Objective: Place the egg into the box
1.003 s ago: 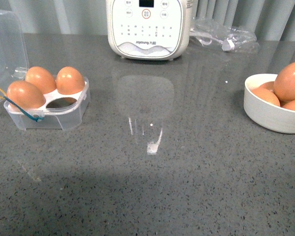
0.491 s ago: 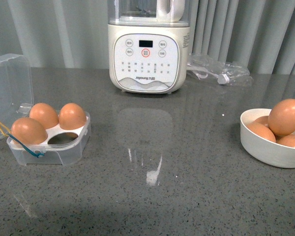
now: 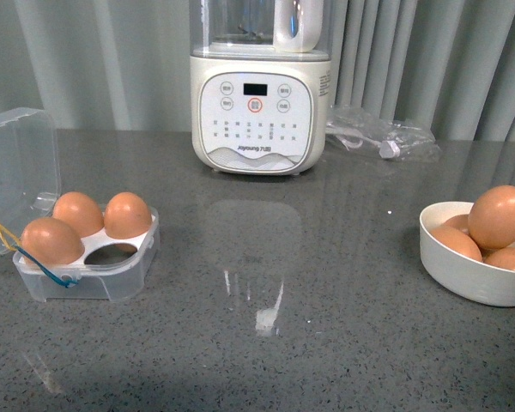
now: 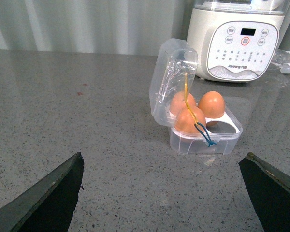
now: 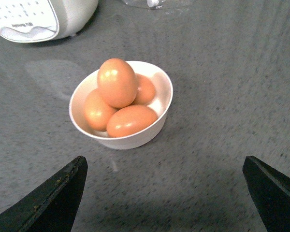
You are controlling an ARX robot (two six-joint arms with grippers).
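The pick is not yet begun: the egg (image 5: 117,82) lies topmost in the bowl (image 5: 135,139), the right tool (image 5: 163,159) facing it and the left tool (image 4: 163,154) facing the box (image 4: 198,145) both gape wide and empty, so next the right one likely must lower, close softly, and carry to the free cup (image 4: 222,126).

You have the box (image 3: 112,279) at the left, its clear lid hinged open and upright, three brown eggs (image 3: 126,215) seated in its white tray, the near-right cell vacant. The egg (image 3: 499,217) lies topmost on the pile in the white bowl (image 3: 463,281) at the right.
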